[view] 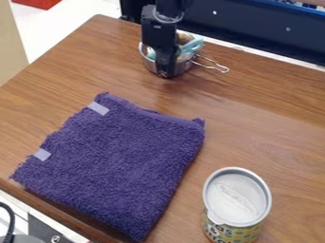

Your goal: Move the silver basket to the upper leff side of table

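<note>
Silver basket at the upper part of the wooden table, left of the middle, near the far edge; wire handle points right. Inside: a teal item and something tan, partly hidden. Black gripper hangs down at the basket, covering part of it; whether it is released or clenched on the rim, cannot tell. Nearer the camera, a purple towel lies flat, two pale strips along its left side. Lower right, apart from the towel: upright can, pale lid, patterned side.
</note>
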Controlling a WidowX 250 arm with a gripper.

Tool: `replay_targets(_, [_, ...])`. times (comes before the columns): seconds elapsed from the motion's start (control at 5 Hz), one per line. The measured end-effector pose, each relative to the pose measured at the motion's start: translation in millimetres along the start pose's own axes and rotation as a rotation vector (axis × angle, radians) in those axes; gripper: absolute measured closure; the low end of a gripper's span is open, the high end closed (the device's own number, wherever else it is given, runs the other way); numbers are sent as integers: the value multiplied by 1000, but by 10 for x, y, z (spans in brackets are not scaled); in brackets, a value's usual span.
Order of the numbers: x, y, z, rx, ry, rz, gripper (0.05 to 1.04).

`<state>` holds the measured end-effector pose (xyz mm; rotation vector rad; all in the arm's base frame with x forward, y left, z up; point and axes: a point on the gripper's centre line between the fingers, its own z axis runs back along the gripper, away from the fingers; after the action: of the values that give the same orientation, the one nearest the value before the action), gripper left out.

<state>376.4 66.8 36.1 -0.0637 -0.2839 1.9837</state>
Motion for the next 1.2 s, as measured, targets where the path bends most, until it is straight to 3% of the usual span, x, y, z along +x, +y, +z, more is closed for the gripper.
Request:
replay_targets(0.2, [19,10,49,-6,-3,-5,89])
replay_targets(0.4, [76,-6,252,-40,13,3,83])
replay_targets(0.6, [111,14,449,-38,46,-21,83])
replay_targets(0.8, [59,179,569,-67,35,-203,83])
replay_targets(1.0, [-222,431,624,-117,-34,-494,83])
replay_targets(1.2, [-478,558,665,-119,10,-768,83])
